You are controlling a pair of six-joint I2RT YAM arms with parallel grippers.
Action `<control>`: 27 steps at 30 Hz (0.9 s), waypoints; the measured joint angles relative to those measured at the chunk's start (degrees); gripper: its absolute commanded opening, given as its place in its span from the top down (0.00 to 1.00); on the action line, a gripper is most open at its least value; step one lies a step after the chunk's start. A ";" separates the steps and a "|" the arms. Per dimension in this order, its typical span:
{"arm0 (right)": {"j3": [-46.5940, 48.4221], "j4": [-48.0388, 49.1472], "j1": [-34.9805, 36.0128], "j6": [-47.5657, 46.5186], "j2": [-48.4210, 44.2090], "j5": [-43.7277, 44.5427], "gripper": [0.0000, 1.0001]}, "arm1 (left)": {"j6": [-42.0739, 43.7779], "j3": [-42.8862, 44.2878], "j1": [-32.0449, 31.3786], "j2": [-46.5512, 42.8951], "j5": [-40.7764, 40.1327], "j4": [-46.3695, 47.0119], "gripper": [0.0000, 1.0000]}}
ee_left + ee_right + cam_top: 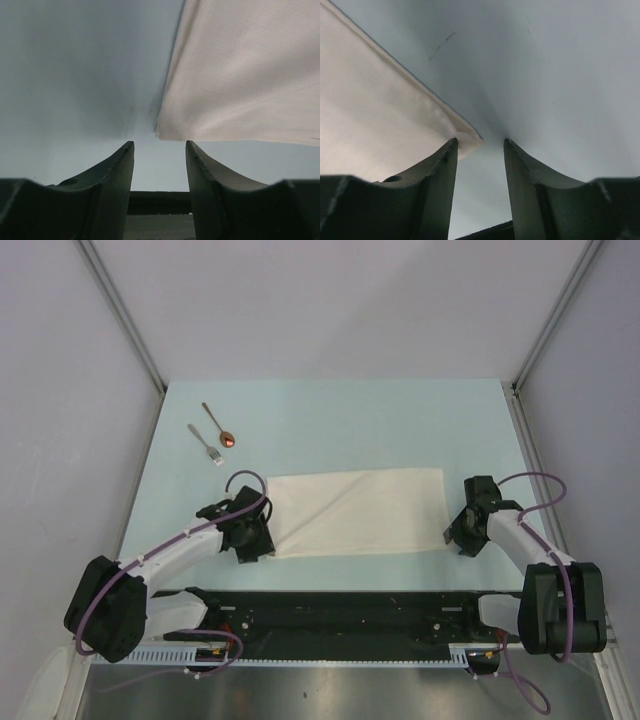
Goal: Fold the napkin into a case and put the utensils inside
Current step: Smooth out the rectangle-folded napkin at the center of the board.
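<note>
The cream-white cloth napkin (360, 512) lies flat as a wide rectangle on the pale blue table (330, 420). The small silver metal fork (205, 443) and copper-bowled spoon (219, 425) lie side by side at far left, well apart from it. The left gripper (159, 145) is part open just short of the cloth's near-left corner, and the right gripper (480, 142), also part open, sits at its near-right corner.

Cream napkin (355, 512) lies flat, folded; fork (204, 443) beside spoon (218, 424), far-left.
</note>
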 measured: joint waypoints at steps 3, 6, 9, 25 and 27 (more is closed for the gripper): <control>0.55 0.59 0.02 0.07 1.07 0.48 0.68 | -1.11 0.00 -0.22 0.35 1.03 0.04 0.50; 0.66 1.81 0.13 0.28 1.53 0.76 0.74 | -1.73 0.00 -0.46 1.18 1.88 0.09 0.50; 0.50 2.49 0.15 0.72 1.51 0.72 0.74 | -2.32 -0.02 -0.72 1.25 2.23 0.09 0.50; 0.17 3.72 0.44 1.29 1.51 0.61 0.86 | -5.05 -1.07 -0.59 3.89 0.85 2.99 0.88; 0.17 3.72 0.44 1.29 1.46 0.59 0.86 | -4.28 -1.09 -0.74 3.89 1.07 3.63 0.78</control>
